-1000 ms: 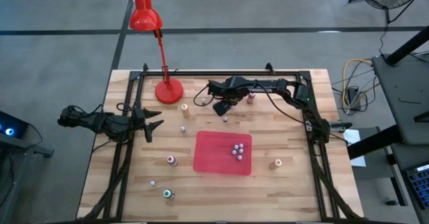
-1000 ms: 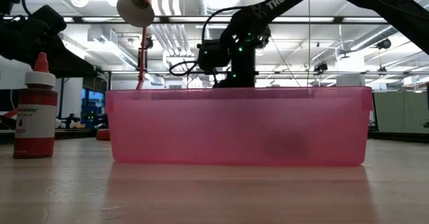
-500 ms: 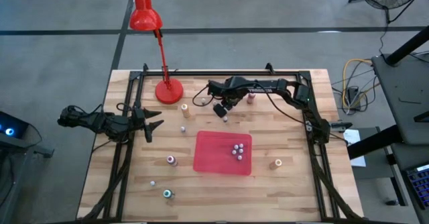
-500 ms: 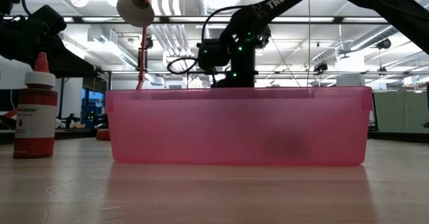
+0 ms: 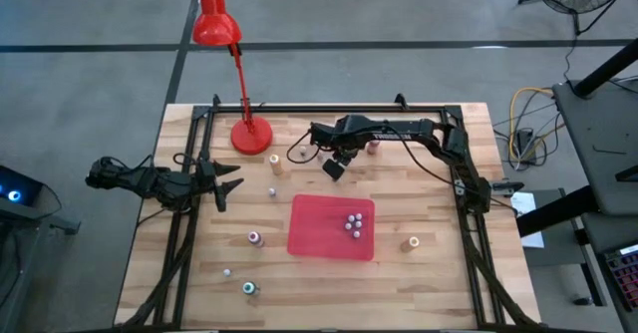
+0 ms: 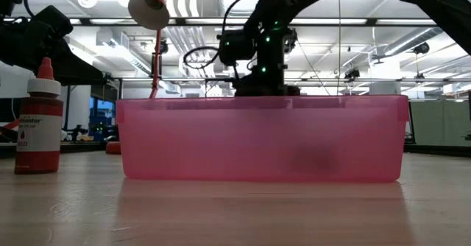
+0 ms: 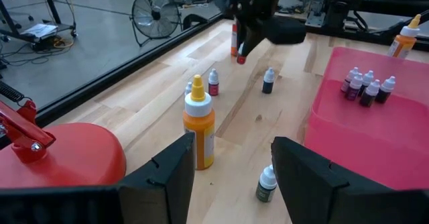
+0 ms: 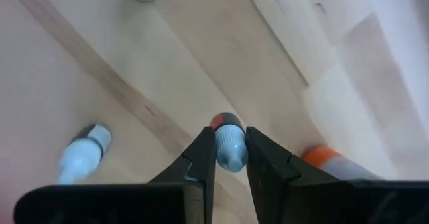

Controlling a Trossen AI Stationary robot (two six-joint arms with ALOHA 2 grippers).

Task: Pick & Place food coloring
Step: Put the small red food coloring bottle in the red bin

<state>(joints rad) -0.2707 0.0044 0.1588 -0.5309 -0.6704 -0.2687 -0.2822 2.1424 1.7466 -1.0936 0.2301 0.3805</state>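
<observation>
My right gripper [image 5: 335, 167] points down over the table's far middle, shut on a tiny food coloring bottle [image 8: 228, 145] with a whitish cap and red body. The left wrist view shows it [image 7: 240, 58] hanging under those fingers. Several tiny bottles [image 5: 352, 223] stand in the red tray [image 5: 314, 235]. More food coloring stands loose on the table: an orange-topped bottle [image 5: 274, 162], a pink-topped one [image 5: 254, 238], a green-topped one [image 5: 248, 289] and a tan one [image 5: 410, 243]. My left gripper [image 5: 231, 185] waits open at the table's left. My right gripper pinches the tiny bottle's whitish cap [image 8: 230, 154] between its two fingers. The fingers come from above, pointing down. The bottle hangs upright below them, its red lower end [image 7: 240, 60] clear of the table.
A red desk lamp [image 5: 250, 134] stands at the far left. A pink-topped bottle [image 5: 374, 146] and another bottle [image 5: 296, 152] stand near my right arm. Two tiny bottles [image 5: 271, 190] [image 5: 227, 271] stand left of the tray. In the low view the tray wall [image 6: 261, 139] hides the table behind it.
My right gripper has taken hold of the tiny bottle that stood on the table under it, rolled its wrist, and risen a little. The bottle is now lifted clear of the wood. My left arm has kept still.
</observation>
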